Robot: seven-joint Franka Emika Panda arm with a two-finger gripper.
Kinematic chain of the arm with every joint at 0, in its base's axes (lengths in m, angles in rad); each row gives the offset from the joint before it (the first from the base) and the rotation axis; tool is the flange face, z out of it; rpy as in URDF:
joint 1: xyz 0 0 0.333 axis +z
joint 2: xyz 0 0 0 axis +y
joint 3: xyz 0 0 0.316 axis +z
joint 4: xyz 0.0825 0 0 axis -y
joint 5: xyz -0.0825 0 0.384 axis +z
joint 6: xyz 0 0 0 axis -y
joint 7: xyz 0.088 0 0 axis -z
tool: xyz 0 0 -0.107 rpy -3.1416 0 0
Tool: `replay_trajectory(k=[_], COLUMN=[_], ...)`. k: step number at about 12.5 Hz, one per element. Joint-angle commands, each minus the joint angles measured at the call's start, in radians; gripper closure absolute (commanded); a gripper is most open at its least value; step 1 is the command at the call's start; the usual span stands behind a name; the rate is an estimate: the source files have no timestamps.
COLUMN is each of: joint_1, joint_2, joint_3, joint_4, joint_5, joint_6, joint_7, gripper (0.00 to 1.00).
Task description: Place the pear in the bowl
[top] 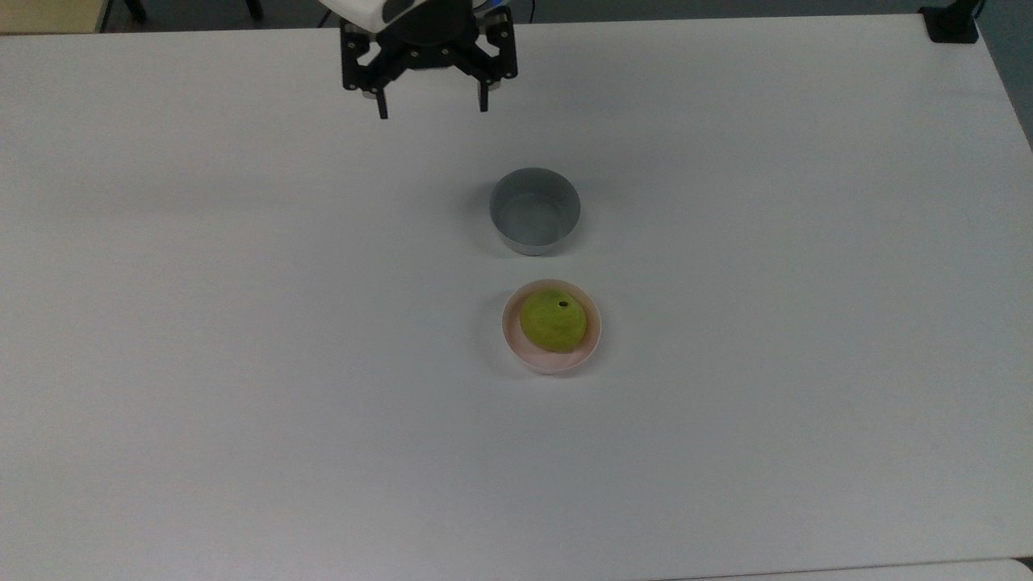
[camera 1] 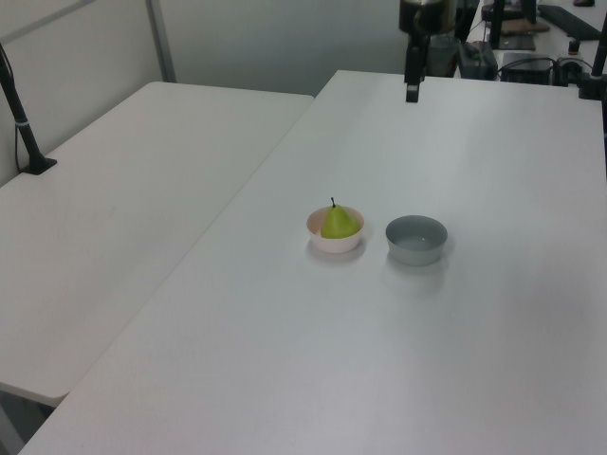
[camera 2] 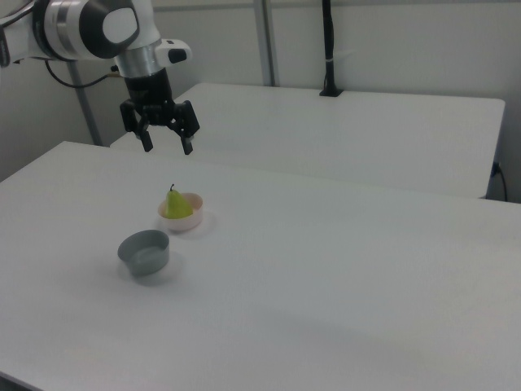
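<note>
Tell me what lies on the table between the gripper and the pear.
In the top view, the grey bowl sits between the open gripper and the pear, which rests in the pink bowl.

A white table [top: 242,363] was seen carrying two bowls near its middle. A pink bowl [top: 551,357] rested directly on it, and a grey bowl [top: 535,211] stood just beside that, apart from it, toward the top view's upper edge. A second white table [camera 1: 123,180] was set alongside.

grey bowl [top: 534,211], white table [top: 242,323], black post [camera 2: 328,49]
</note>
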Motion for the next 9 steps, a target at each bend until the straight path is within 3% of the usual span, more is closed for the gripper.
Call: replay_trajectory(k=[1, 9], joint_1=[0.013, 0.013], joint_2=[-0.054, -0.062], joint_3=[-0.061, -0.070], joint_4=[-0.031, -0.031], joint_5=[0.026, 0.015], joint_6=[-0.049, -0.064], joint_7=[-0.033, -0.005], gripper=[0.00, 0.00])
